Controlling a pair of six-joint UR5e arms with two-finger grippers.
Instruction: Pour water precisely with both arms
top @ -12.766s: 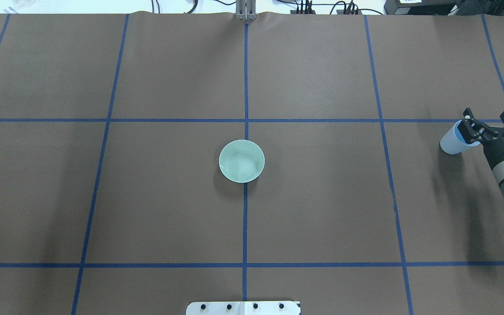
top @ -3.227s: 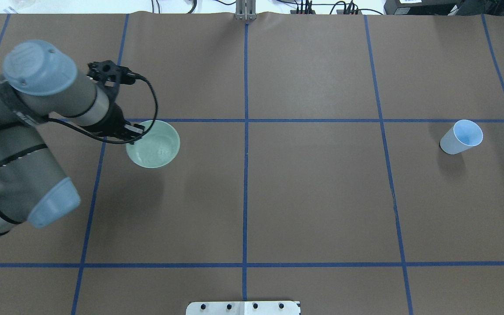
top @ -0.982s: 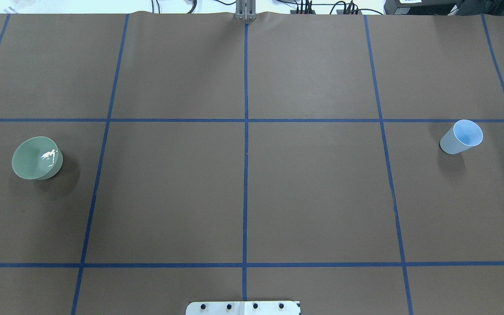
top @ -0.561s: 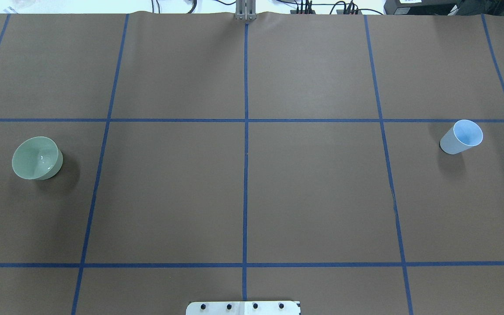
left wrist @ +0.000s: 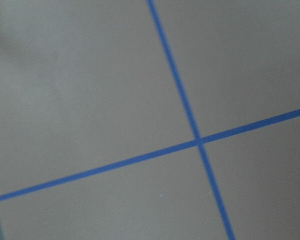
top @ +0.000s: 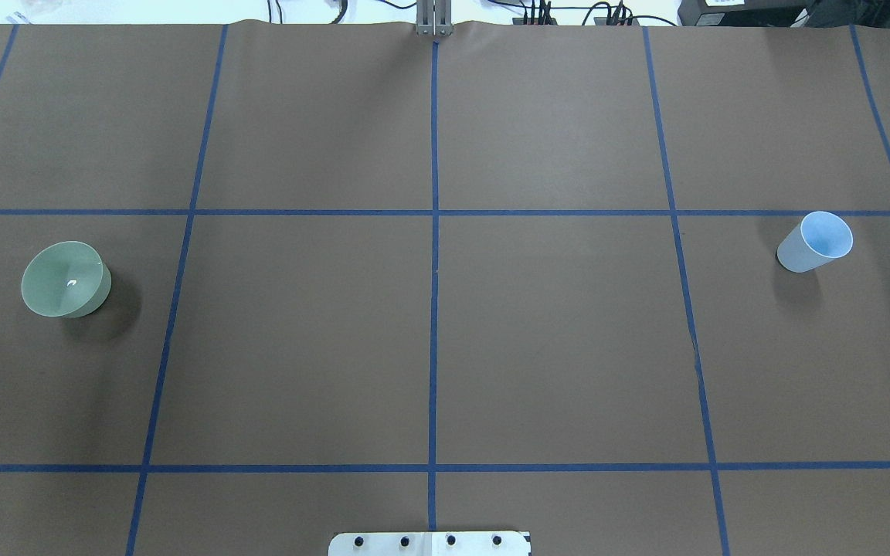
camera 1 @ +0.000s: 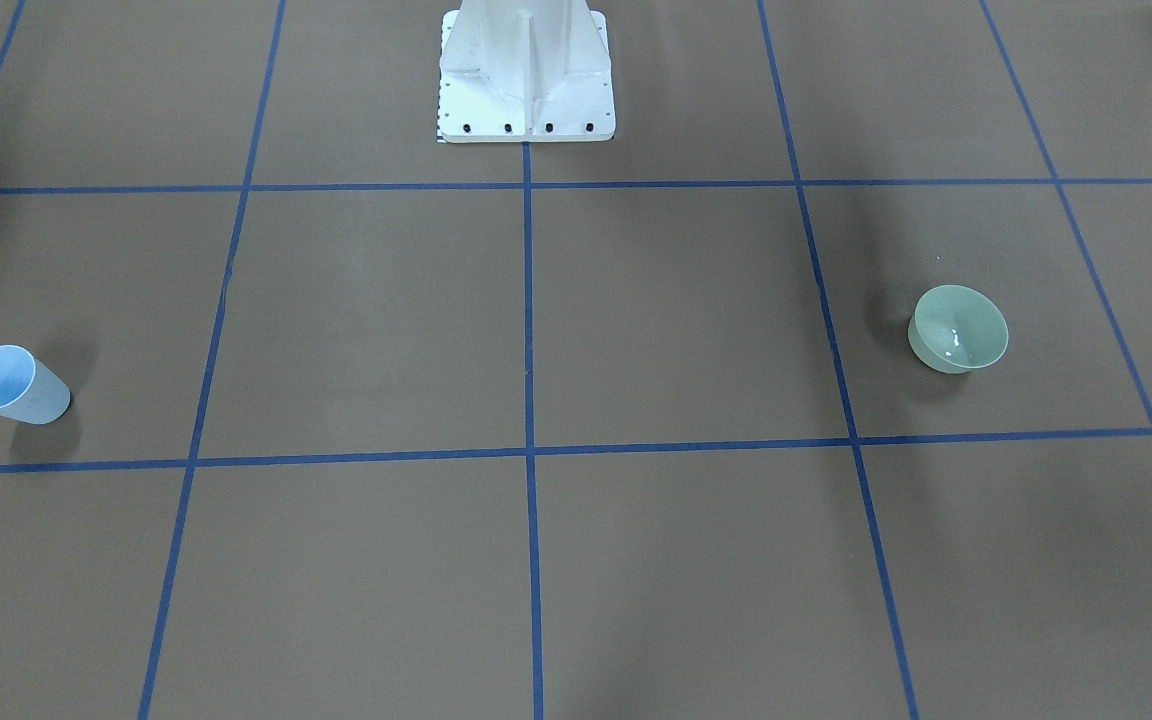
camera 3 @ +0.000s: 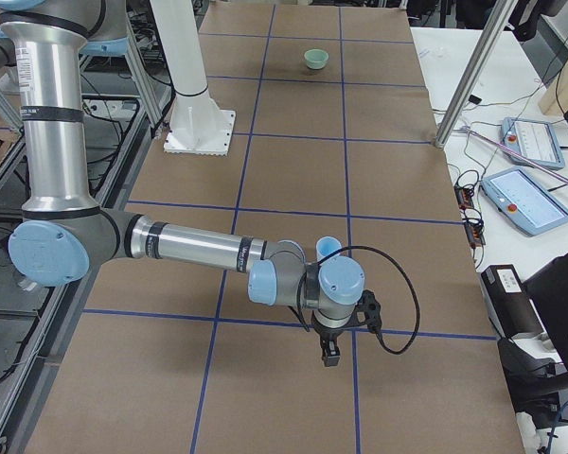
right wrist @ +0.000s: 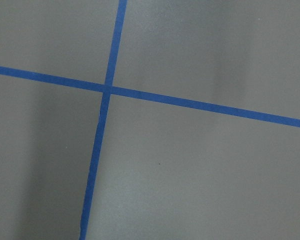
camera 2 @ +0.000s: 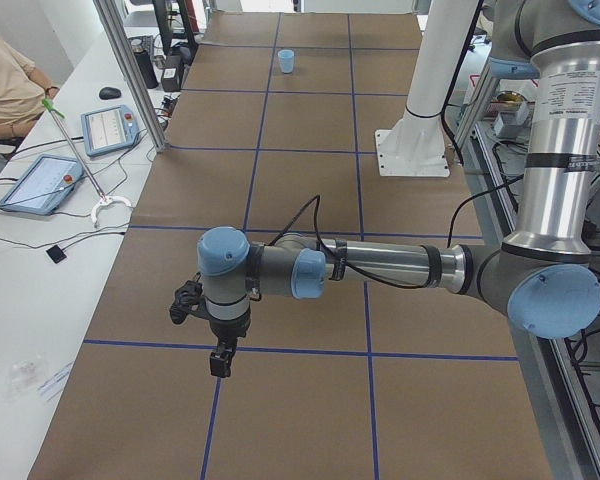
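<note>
A pale green bowl (top: 66, 279) stands at the table's left, also in the front view (camera 1: 958, 328) and far off in the right side view (camera 3: 315, 60). A small glint inside it (camera 1: 951, 340) is all that hints at water. A light blue cup (top: 816, 241) stands upright at the table's right (camera 1: 11, 386). Both arms are out of the overhead and front views. The left gripper (camera 2: 220, 358) hangs over the table's left end. The right gripper (camera 3: 330, 354) hangs near the cup (camera 3: 328, 248). I cannot tell whether either is open or shut.
The white pedestal (camera 1: 526, 80) stands at the table's near middle edge. Blue tape lines grid the brown table (top: 553, 332). Both wrist views show only tape crossings. An operator (camera 2: 5, 90) and tablets (camera 2: 110, 127) are on a side bench.
Earlier the right gripper let go of the cup and the left gripper dragged the bowl from the centre to the left. In the last second only the bowl's glint has shrunk.
</note>
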